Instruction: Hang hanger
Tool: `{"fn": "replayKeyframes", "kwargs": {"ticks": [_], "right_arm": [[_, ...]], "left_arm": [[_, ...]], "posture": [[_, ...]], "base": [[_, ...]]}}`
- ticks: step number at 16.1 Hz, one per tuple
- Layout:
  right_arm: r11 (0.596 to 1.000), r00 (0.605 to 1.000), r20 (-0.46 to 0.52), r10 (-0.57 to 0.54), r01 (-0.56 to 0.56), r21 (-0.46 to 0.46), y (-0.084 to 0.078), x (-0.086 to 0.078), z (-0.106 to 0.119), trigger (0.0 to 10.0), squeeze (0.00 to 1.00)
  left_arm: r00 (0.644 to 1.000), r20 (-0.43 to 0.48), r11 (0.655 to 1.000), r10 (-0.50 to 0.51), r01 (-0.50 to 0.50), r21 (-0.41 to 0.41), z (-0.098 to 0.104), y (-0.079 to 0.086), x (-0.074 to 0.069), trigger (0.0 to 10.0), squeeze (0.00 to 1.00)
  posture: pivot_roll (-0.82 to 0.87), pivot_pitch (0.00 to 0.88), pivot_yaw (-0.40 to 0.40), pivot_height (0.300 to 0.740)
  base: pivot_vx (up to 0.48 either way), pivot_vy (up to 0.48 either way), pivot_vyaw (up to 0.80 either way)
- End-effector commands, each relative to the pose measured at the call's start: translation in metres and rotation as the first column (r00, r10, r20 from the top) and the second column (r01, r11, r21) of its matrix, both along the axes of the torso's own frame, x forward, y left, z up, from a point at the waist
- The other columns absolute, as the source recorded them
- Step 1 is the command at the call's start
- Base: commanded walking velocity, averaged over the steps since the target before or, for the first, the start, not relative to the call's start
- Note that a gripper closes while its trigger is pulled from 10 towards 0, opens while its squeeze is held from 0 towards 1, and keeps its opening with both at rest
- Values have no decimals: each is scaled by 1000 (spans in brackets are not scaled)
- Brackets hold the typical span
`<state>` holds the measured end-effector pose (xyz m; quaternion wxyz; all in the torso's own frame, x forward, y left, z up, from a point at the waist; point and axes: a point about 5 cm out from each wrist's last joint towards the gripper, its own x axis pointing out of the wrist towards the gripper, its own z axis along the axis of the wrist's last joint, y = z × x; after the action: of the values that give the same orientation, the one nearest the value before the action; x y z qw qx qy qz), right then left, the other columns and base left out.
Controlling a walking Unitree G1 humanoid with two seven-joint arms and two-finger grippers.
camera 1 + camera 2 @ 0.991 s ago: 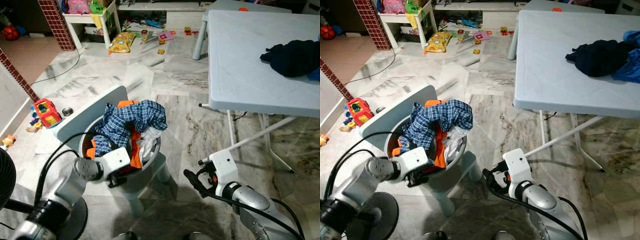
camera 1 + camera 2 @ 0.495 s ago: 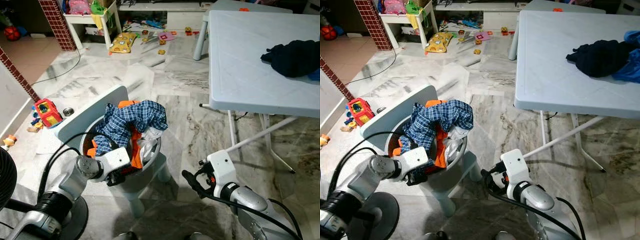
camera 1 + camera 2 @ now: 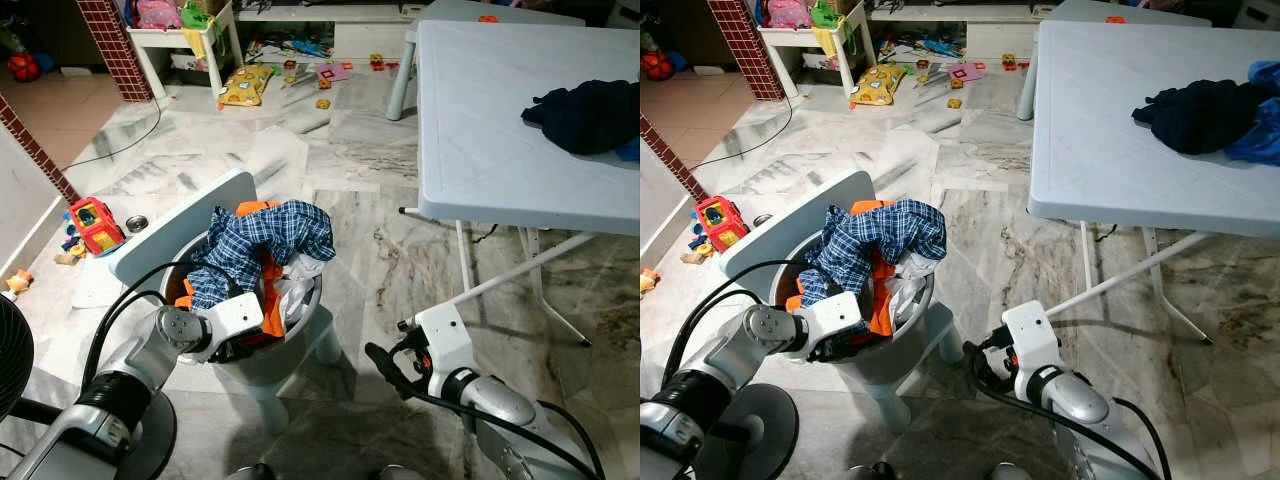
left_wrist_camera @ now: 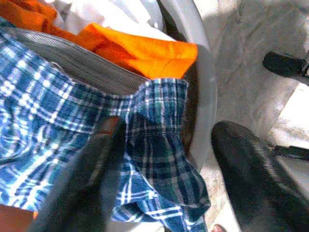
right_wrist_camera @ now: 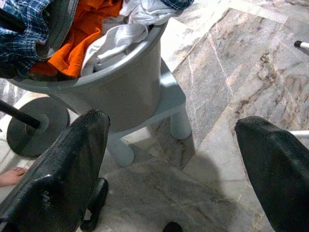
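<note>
Two grippers are in play, and no hanger can be made out yet; if one is here, it likely sits buried in the round grey plastic laundry tub [image 3: 300, 345], under the clothes. Your left gripper [image 4: 159, 159] reaches over the tub's near rim, fingers [image 4: 251, 164] spread wide: one lies over the blue-and-white checked cotton shirt [image 3: 262, 235], the other hangs outside the tub wall. They have hold of nothing.

Directly ahead of those fingers the checked shirt drapes over the rim, with the bright orange garment [image 4: 140, 50] and a crumpled white cloth [image 5: 120, 34] beyond it. Expect all of this to be soft, light and floppy; it will bunch and slide rather than lift cleanly, so pinch a thick fold, not a single layer. A hanger would be stiff and light and could snag on cloth; judge the hook or neck the best hold.

Your right gripper [image 5: 178, 169] hovers high over the marble floor beside the tub, fingers wide apart and empty, the tub's pale blue stool base [image 5: 169, 104] ahead of it.
</note>
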<state>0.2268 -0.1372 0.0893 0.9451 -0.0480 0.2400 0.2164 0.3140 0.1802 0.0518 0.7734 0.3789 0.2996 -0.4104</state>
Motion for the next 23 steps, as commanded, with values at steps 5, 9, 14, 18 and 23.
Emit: {"fn": "replayKeyframes", "kwargs": {"ticks": [5,9,14,18,23], "right_arm": [[1000,1000,3,-8,8,5,-1,-3,1,10000,0],[1000,1000,4,-11,11,6,0,-2,1,10000,0],[1000,1000,5,-9,9,6,1,0,0,10000,0],[1000,1000,15,-9,9,6,1,5,0,10000,0],[1000,999,37,-5,4,13,3,14,0,10000,0]], "left_arm": [[1000,-15,999,-20,20,28,-4,3,1,0,0],[1000,-19,999,-24,24,29,-5,3,2,0,0],[1000,-20,999,-21,21,29,-5,4,4,0,0],[997,40,997,71,-70,-19,1,6,12,0,0],[905,130,887,406,-355,-296,9,7,19,0,0]], "posture": [[-229,134,70,740],[-229,134,72,740],[-227,124,73,740],[-225,103,77,740],[-204,47,74,740]], "base": [[0,0,0],[0,0,0],[0,0,0],[0,0,0],[0,0,0]]}}
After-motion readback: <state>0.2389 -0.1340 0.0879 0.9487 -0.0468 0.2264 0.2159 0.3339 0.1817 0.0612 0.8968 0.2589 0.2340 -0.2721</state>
